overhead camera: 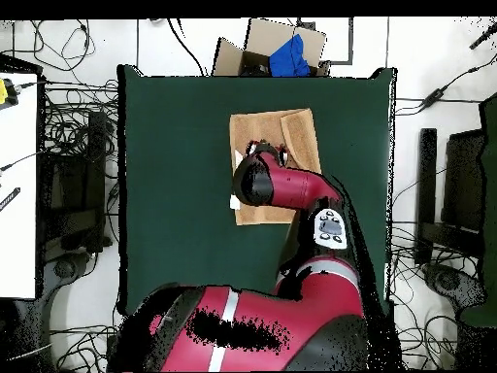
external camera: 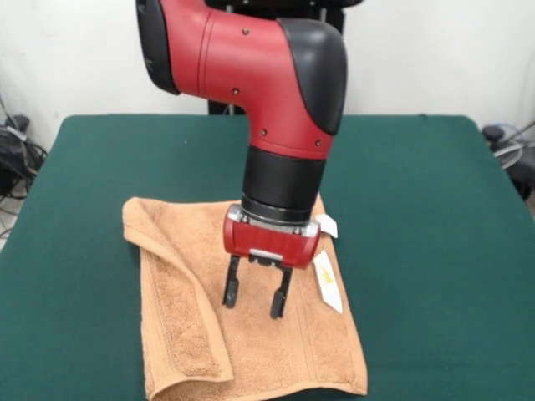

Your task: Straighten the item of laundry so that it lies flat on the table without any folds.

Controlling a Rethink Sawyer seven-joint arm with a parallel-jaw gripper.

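The towel [external camera: 251, 334] sits mid-table [external camera: 418, 192] with one side strip flopped over itself, gripper [external camera: 257, 299] hovering over its middle, fingers apart and empty; looks soft, light and floppy, so I'd pinch that folded strip's loose edge.

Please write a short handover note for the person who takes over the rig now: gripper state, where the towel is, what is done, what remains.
Gripper: open, empty, pointing down just above the middle of the towel.
Towel: on the green table, toward the front camera's side. One side strip is folded over onto the rest, on the left in the front view. White tags lie on the opposite edge.
Done: most of it lies flat.
Left: grasp the folded strip and pull it open.
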